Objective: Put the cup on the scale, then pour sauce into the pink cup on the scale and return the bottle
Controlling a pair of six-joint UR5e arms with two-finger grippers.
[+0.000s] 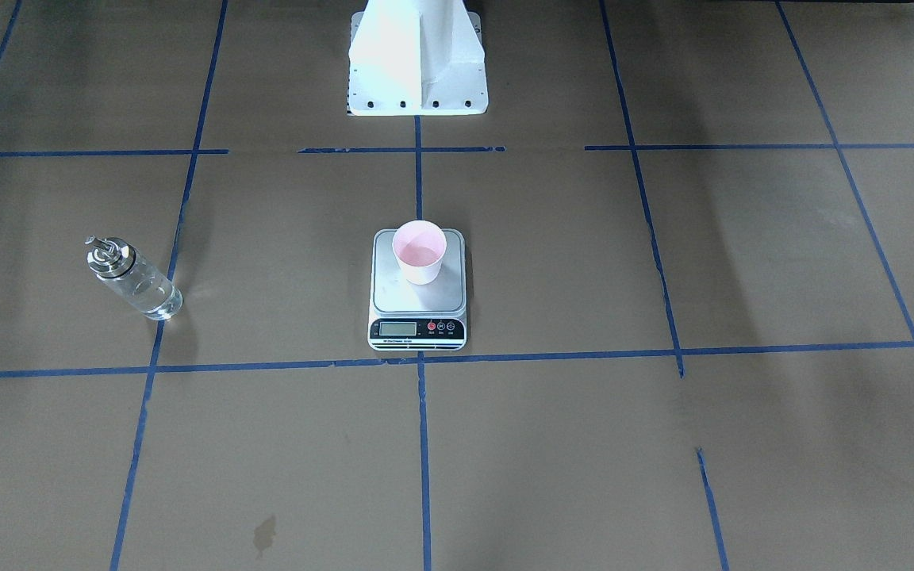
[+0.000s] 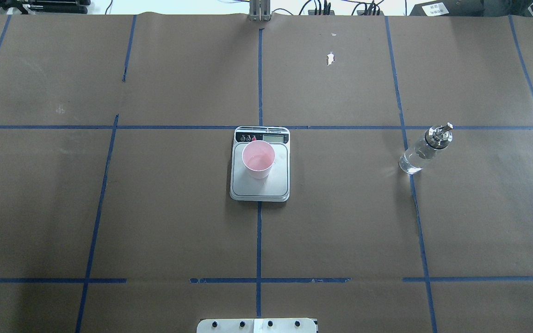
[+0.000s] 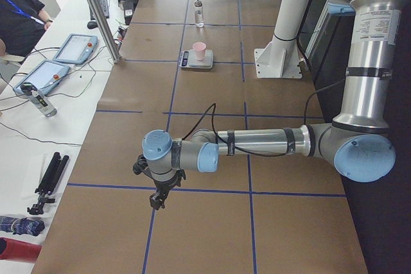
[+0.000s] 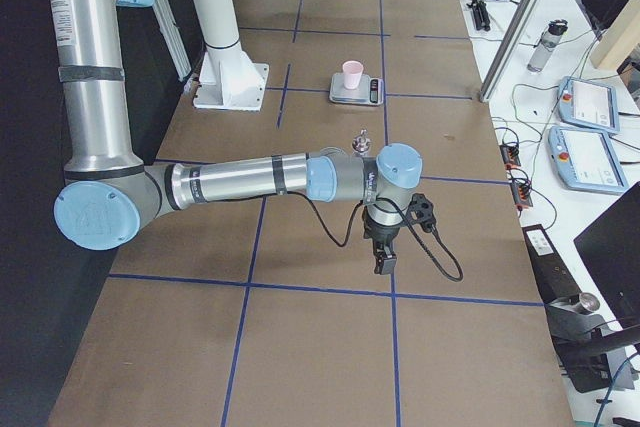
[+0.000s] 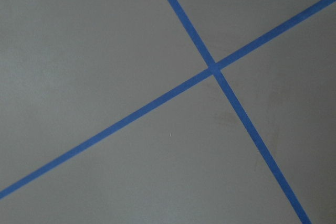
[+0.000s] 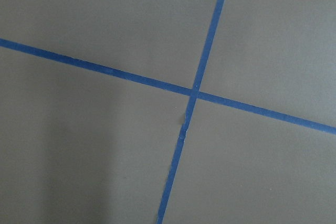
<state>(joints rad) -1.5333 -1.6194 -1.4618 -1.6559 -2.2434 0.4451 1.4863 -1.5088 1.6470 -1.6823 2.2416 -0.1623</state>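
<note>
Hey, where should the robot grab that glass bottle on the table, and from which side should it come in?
Grip the glass bottle around its clear cylindrical body, below the metal collar. It stands upright on the robot's right, so a level approach from that side probably suits; the small spout on top makes a top-down grasp awkward.

Brown table (image 2: 178,222) w/ blue tape grid (image 2: 258,240)
</note>
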